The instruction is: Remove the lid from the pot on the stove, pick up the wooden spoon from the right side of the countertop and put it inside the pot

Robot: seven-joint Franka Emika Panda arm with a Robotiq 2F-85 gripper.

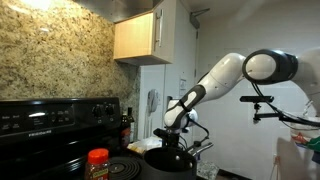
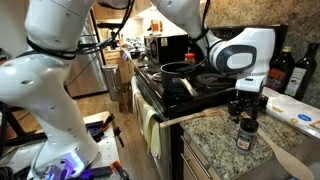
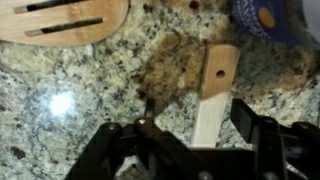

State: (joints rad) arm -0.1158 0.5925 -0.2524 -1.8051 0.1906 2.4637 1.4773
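Granite backsplash and a pale wall cabinet [image 1: 135,38] fill the back of an exterior view, with the stove [image 1: 45,125] at 9 o'clock, its raised control panel facing out. An orange-lidded jar [image 1: 97,160] stands at 7 o'clock and the pot [image 1: 170,160] sits dark at 6 o'clock. The white arm reaches in from 3 o'clock, and the gripper [image 1: 174,132] shows just above the pot in the picture, its jaws too small to read here. In an exterior view along the counter, the stove [image 2: 165,90] lies at centre with the pot [image 2: 178,68] on its cooktop toward 12 o'clock. The gripper [image 2: 245,112] points down over the granite countertop [image 2: 215,135] at 4 o'clock, well apart from the pot, and two dark bottles [image 2: 285,70] stand at 2 o'clock. The wrist view looks straight down on the countertop [image 3: 80,90]. There the wooden spoon [image 3: 214,85] lies at 3 o'clock from centre, its flat end with a small hole toward 12 o'clock. The gripper [image 3: 195,125] is spread wide, one finger on each side of the handle, with no contact visible. A slotted wooden spatula [image 3: 60,20] lies at 10 o'clock.
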